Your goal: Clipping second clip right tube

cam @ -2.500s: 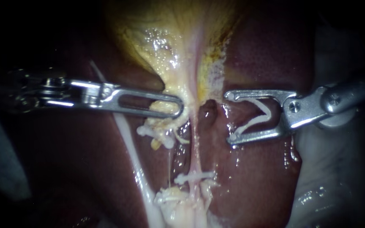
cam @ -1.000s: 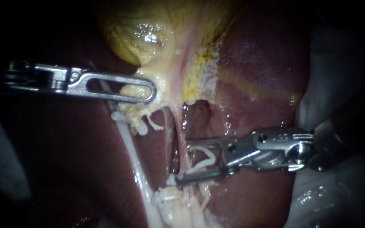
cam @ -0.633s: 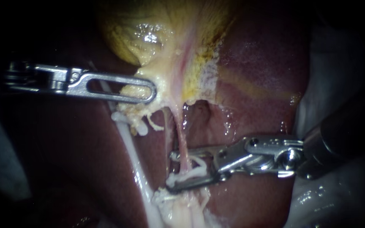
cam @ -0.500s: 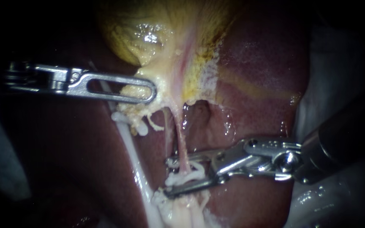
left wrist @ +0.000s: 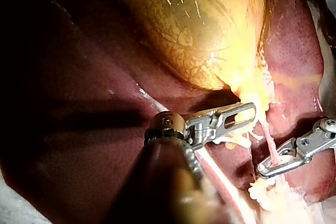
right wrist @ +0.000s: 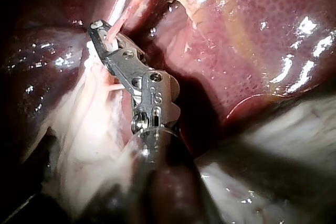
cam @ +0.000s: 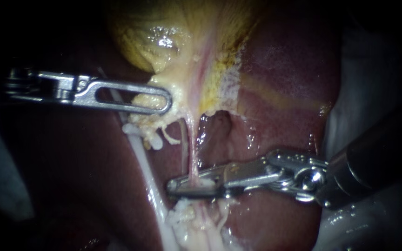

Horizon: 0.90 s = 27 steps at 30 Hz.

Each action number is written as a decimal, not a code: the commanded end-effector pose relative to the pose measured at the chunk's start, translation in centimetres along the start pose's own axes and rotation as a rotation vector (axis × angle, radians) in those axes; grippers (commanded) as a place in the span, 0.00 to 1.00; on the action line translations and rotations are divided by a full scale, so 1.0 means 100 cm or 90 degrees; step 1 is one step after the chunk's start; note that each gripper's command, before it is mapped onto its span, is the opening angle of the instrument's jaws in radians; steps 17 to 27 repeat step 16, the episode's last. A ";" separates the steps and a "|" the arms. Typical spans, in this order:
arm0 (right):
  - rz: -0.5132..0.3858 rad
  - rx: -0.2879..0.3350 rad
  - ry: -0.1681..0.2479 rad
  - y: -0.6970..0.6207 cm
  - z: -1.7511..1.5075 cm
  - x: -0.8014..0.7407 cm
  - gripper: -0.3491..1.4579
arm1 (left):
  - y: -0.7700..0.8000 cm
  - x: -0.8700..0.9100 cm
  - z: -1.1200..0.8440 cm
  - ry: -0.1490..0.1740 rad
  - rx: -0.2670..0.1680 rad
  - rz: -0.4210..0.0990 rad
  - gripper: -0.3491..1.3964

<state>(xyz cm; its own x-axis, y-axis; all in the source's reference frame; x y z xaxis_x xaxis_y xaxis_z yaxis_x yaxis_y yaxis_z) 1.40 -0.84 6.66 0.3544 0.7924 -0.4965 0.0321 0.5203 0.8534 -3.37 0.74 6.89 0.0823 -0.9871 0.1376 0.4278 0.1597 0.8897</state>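
Low on the right tube (cam: 192,153), my right instrument (cam: 184,185) sat clamped, the clip (cam: 204,183) seemingly closed. Only release was left. My left instrument (cam: 159,100) gripped the gallbladder (cam: 164,46).

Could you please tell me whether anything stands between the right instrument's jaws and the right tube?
Nothing visible does: the right instrument has its jaws shut on the right tube. The left instrument grips the gallbladder, higher up and clear of them.
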 end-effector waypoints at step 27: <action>-0.002 0.011 -0.009 -0.0002 -0.0003 -0.0005 0.00 | 0.0001 -0.0001 0.0000 0.000 0.000 0.000 0.00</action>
